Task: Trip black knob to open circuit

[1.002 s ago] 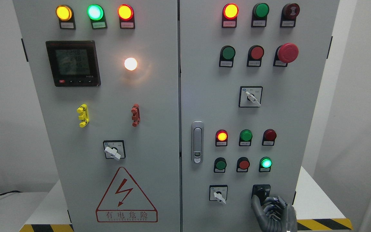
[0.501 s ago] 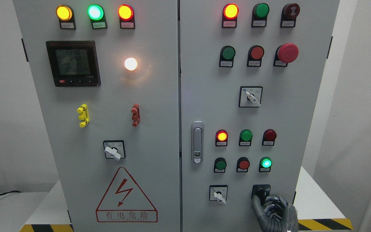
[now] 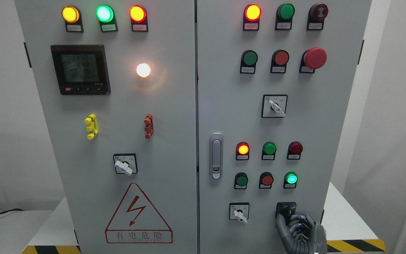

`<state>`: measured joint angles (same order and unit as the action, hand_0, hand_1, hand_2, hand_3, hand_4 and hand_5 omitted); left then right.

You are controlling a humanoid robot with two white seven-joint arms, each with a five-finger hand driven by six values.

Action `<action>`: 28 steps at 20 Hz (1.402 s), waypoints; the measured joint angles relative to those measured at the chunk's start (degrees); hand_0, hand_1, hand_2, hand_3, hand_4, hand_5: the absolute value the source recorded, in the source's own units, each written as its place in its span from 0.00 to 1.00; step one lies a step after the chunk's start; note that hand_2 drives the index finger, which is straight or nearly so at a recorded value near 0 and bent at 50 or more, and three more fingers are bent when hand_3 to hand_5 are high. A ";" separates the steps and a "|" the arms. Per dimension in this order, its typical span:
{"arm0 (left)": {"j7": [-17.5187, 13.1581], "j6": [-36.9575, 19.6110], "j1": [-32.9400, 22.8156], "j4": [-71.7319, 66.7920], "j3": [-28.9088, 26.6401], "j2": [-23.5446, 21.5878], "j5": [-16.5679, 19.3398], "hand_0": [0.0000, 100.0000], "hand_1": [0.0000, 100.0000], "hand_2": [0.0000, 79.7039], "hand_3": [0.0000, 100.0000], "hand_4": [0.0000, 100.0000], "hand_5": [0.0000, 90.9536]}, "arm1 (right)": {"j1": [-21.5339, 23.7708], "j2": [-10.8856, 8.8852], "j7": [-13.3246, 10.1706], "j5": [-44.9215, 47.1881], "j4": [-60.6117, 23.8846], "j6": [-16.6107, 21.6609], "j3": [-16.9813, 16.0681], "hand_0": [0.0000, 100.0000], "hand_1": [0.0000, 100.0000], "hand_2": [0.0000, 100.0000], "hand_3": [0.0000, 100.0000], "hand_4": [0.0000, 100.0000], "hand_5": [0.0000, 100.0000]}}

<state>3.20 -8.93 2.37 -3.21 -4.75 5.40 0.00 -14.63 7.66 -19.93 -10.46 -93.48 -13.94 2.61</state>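
black knob point(image 3: 285, 210) half hidden behind right robot hand point(image 3: 301, 233).

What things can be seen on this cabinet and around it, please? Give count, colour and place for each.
Lit lamps: seven; yellow, green, red, white; both doors.
Meter: one, black, left door.
Push buttons: four, green and red, right door.
Emergency stop: one, red, upper right.
White-handled selector switches: three, both doors.
Black knob: one, lower right, partly hidden.
Door handle: one, silver, centre.
Warning triangle: one, red, lower left.
Right hand: one, dark grey, at the black knob, fingers curled.
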 measured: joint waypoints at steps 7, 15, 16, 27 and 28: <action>0.00 0.00 0.00 -0.01 0.00 0.00 0.00 0.12 0.39 0.00 0.00 0.00 0.00 | 0.00 -0.01 0.25 -0.80 0.16 0.21 -0.10 0.27 0.74 0.56 0.85 0.88 0.97; 0.00 0.00 0.00 0.01 0.00 0.00 0.00 0.12 0.39 0.00 0.00 0.00 0.00 | 0.02 -0.01 0.79 -1.16 0.25 0.27 -0.24 0.27 0.74 0.56 0.85 0.88 0.97; 0.00 0.00 0.00 0.01 0.00 0.00 0.00 0.12 0.39 0.00 0.00 0.00 0.00 | 0.01 -0.01 0.80 -1.18 0.26 0.28 -0.26 0.27 0.75 0.56 0.85 0.88 0.97; 0.00 0.00 0.00 0.00 0.00 0.00 0.00 0.12 0.39 0.00 0.00 0.00 0.00 | 0.03 -0.01 0.97 -3.38 0.40 0.58 -0.44 0.28 0.77 0.55 0.84 0.87 0.97; 0.00 0.00 0.00 0.00 0.00 0.00 0.00 0.12 0.39 0.00 0.00 0.00 0.00 | 0.05 -0.01 0.97 -3.55 0.41 0.68 -0.45 0.28 0.77 0.55 0.84 0.87 0.97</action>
<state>3.20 -8.93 2.37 -3.20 -4.75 5.40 0.00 -14.58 7.65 -18.96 -14.02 -93.07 -13.26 2.16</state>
